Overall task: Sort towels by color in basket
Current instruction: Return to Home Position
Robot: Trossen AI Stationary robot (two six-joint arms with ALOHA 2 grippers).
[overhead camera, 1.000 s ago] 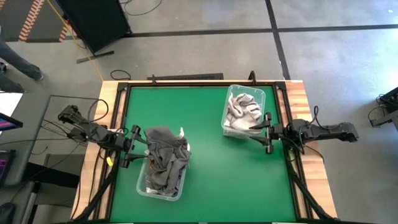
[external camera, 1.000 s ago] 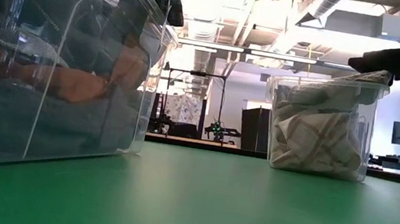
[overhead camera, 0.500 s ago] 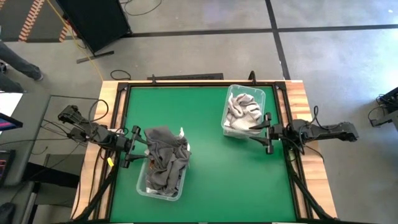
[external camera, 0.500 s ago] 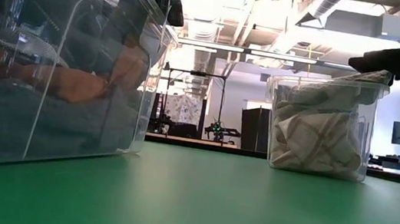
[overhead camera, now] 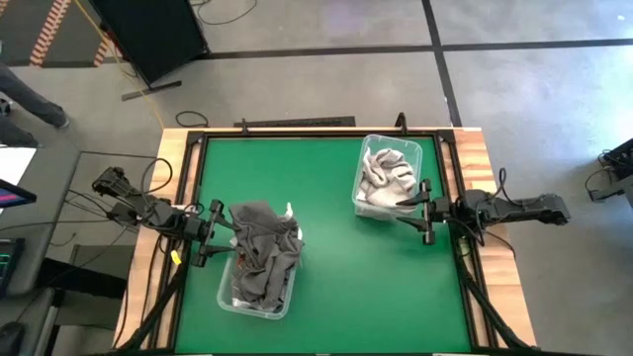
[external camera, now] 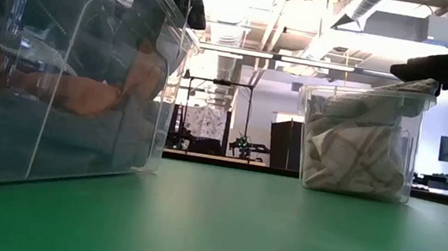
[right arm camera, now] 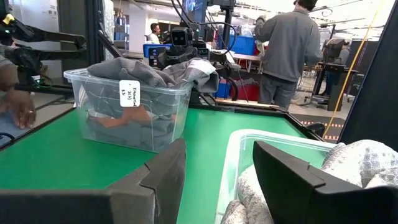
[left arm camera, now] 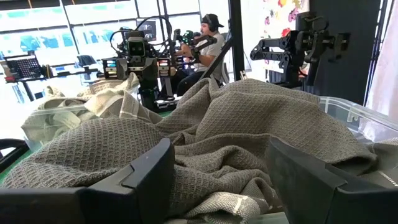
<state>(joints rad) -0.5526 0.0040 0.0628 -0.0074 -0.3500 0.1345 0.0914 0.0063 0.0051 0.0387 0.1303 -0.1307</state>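
Left arm (overhead camera: 148, 210) and right arm (overhead camera: 514, 208): matte black, slender jointed links, thin black cables (overhead camera: 156, 176) looping near each base. Left hand (overhead camera: 212, 235) and right hand (overhead camera: 407, 211): straight crossbar, two blocky dark fingers (left arm camera: 143, 180) with angular moulded faces.

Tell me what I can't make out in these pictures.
High view: the grey towel on the near bin by the left gripper covers most of what is under it.
Low view: that bin is cut off by the left edge; its wall blurs the towels inside.
Right wrist view: the label on it is too small to read.
High view: in the far bin by the right gripper, pale towels hide those below.
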